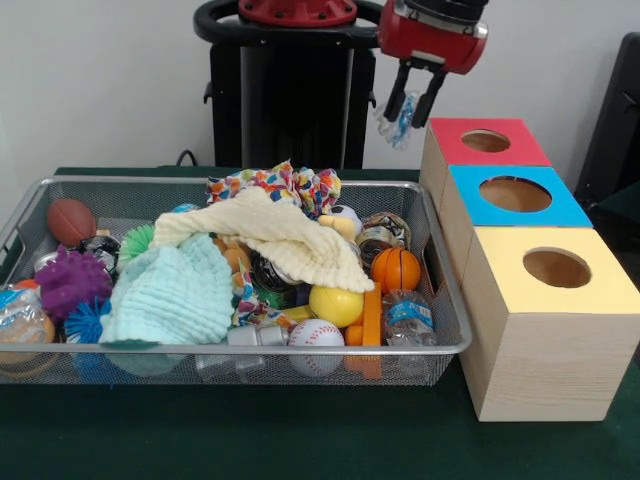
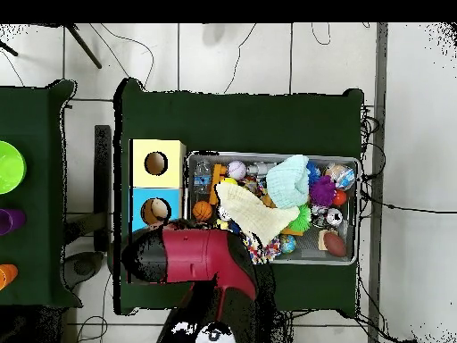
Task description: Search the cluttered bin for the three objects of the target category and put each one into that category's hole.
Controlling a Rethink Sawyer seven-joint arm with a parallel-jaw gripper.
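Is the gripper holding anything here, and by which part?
Yes: the gripper pinches a small crumpled clear-and-blue item by its top; what it is cannot be told.

Gripper (image 1: 412, 108) hangs near red-topped box (image 1: 487, 142), fingers pinching a small clear plastic bottle (image 1: 400, 122). Blue-topped box (image 1: 517, 195) and yellow-topped box (image 1: 556, 270) line up beside wire mesh bin (image 1: 300, 356) holding cream cloth (image 1: 275, 235), mint cloth (image 1: 175, 293), baseball (image 1: 316, 334), mini basketball (image 1: 396, 269).
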